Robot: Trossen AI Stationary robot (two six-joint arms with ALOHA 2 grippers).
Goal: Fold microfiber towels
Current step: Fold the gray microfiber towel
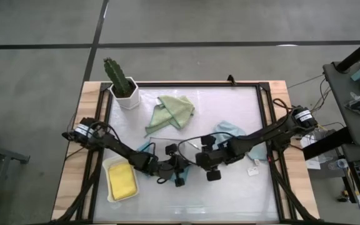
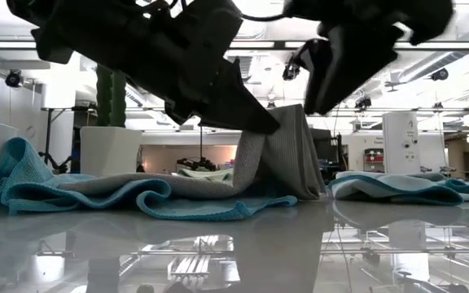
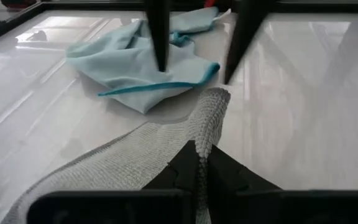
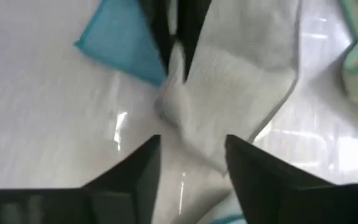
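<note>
Fingers: left gripper [image 3: 199, 167] pinches the grey towel [image 3: 135, 158], ribbed weave, corner lifted mid-surface | right gripper [image 4: 191, 155] fingers spread just beside that raised fold | teal towel [image 2: 96, 195] crumpled beneath | pale blue towel [image 3: 142, 65] near | glossy white surface [image 1: 230, 187] bare toward front edge

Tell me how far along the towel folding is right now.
Early. Done: only the yellow towel lies folded in the white tray. In hand: the left gripper is shut on the grey towel, lifting a peak, while the right gripper stands open over it. Left: the sage green towel, pale blue towel and teal towel lie crumpled.
</note>
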